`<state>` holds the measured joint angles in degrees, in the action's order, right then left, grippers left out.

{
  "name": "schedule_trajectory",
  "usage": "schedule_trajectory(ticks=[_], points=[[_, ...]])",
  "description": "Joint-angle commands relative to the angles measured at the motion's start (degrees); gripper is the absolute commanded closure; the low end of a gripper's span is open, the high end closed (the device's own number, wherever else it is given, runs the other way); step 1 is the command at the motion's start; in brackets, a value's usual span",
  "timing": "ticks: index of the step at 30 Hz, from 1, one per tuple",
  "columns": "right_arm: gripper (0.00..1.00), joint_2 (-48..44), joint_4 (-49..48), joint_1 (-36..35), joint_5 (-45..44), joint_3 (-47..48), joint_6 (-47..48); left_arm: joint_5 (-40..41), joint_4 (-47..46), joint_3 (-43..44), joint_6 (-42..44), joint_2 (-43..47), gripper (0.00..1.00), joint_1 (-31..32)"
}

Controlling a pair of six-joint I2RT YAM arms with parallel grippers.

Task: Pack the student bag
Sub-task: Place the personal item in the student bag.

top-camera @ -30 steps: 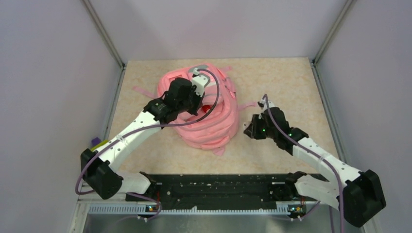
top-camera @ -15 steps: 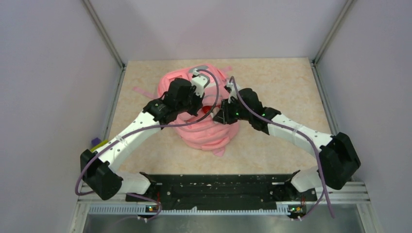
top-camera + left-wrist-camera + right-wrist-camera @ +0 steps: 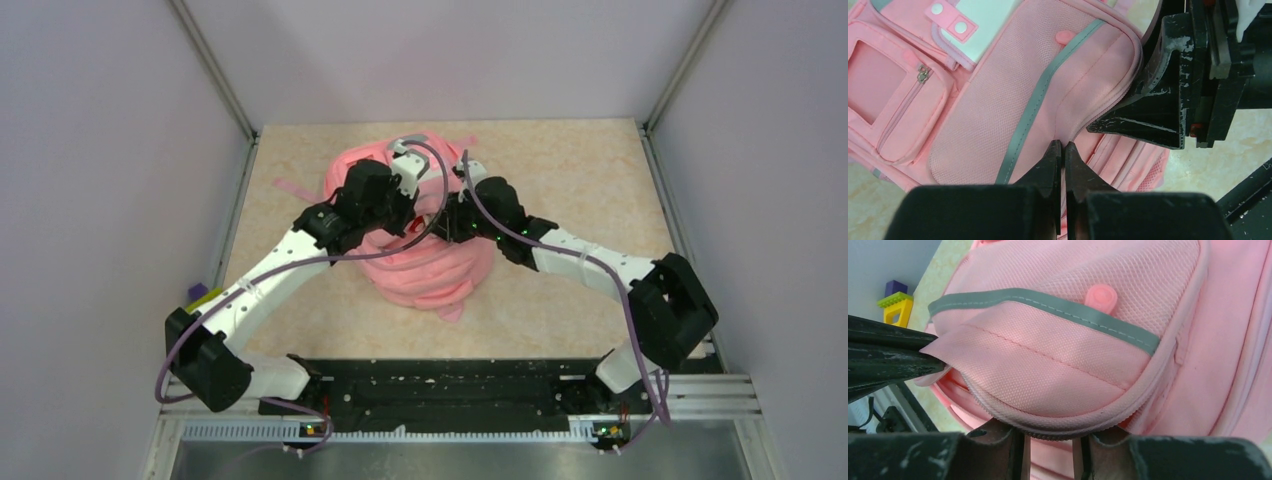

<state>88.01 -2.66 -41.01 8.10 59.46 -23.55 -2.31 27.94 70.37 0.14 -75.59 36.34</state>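
Observation:
The pink student bag (image 3: 432, 268) lies in the middle of the table, front pockets up, with grey-green trim (image 3: 1034, 102) and a white-pink patch (image 3: 983, 20). My left gripper (image 3: 404, 214) is above the bag. In the left wrist view it (image 3: 1061, 146) is shut on a fold of the front pocket's pink flap and holds it up. My right gripper (image 3: 446, 222) is right beside it at the same pocket. In the right wrist view it (image 3: 1050, 440) is closed on a small thing, with the flap's zipper rim (image 3: 1048, 427) lying across the gap between its fingers (image 3: 998, 432).
A small stack of yellow, green and purple toy blocks (image 3: 203, 296) stands at the table's left edge, also in the right wrist view (image 3: 895, 302). A grey handle (image 3: 408, 143) and pink straps (image 3: 295, 187) stick out at the bag's far side. Walls enclose the table.
My right arm has swung left from the table right of the bag to the bag's front pocket, beside the left gripper. The left gripper has kept its hold.

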Motion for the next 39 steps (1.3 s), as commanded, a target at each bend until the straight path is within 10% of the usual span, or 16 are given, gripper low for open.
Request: schedule_trajectory(ticks=[1, 5, 13, 18, 23, 32, 39], points=[[1.00, 4.2, -18.0, -1.5, -3.2, 1.1, 6.5, -7.0, -3.4, 0.8, -2.2, 2.8, 1.00, 0.8], [0.99, 7.2, -27.0, -2.5, -6.0, 0.0, 8.7, -7.1, -3.6, 0.6, -2.4, 2.7, 1.00, 0.8], [0.40, 9.8, -33.8, -2.9, -9.1, -0.9, 11.4, -8.6, -4.0, 0.4, -3.4, 2.0, 1.00, 0.8], [0.22, 3.6, -30.8, -2.9, -10.9, -5.3, 13.2, -7.4, -4.3, 0.3, -3.7, 2.5, 1.00, 0.8], [0.19, -4.7, -24.5, -2.9, -12.4, -10.1, 14.5, -6.1, -4.8, 0.1, -4.2, 3.8, 0.93, 0.8], [0.19, -21.3, -13.3, -3.2, -12.4, -17.9, 10.1, -4.4, -5.4, -2.3, -10.1, 9.9, 0.23, 0.5], [0.25, -21.2, -12.6, -12.9, -18.3, -19.7, 0.7, -11.3, -11.2, -19.2, -27.5, 19.9, 0.17, -14.9]])
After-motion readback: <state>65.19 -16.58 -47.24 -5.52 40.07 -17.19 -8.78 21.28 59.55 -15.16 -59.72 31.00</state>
